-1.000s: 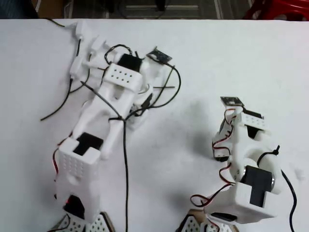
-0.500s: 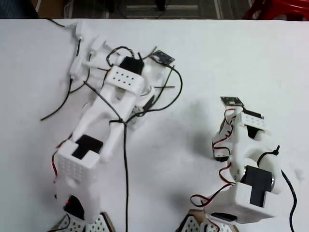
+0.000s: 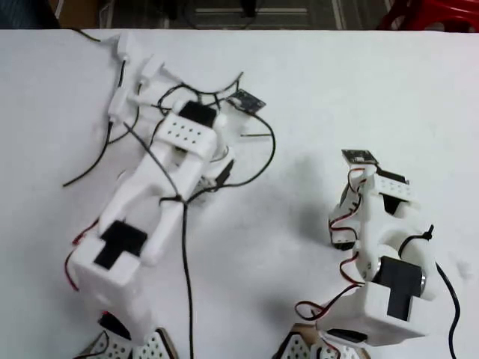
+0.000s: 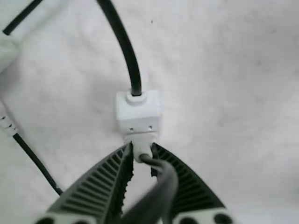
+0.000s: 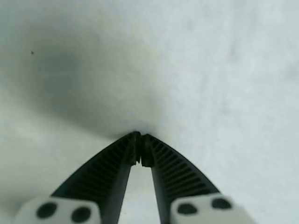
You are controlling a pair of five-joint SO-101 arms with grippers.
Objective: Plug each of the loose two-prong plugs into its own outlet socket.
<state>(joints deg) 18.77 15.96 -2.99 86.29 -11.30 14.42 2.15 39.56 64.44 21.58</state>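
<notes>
Black cords [image 4: 124,46] loop around the left arm [image 3: 161,176], upper left of the bench [image 3: 337,90]; left fingers [image 4: 114,170] pinch a white plug [image 4: 140,150] touching its white socket [image 4: 138,111]; right fingers [image 5: 117,161] are pressed together, lower right.

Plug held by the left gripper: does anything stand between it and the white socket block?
Nothing visible does. The plug, pinched in the left gripper, touches the near face of the socket block; the black cable leaves the block's far side.

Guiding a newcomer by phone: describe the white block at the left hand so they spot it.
On the white table, follow the left arm to its hand. Just beyond lies a white boxy plastic block; a thick black cable enters its far end.
</notes>
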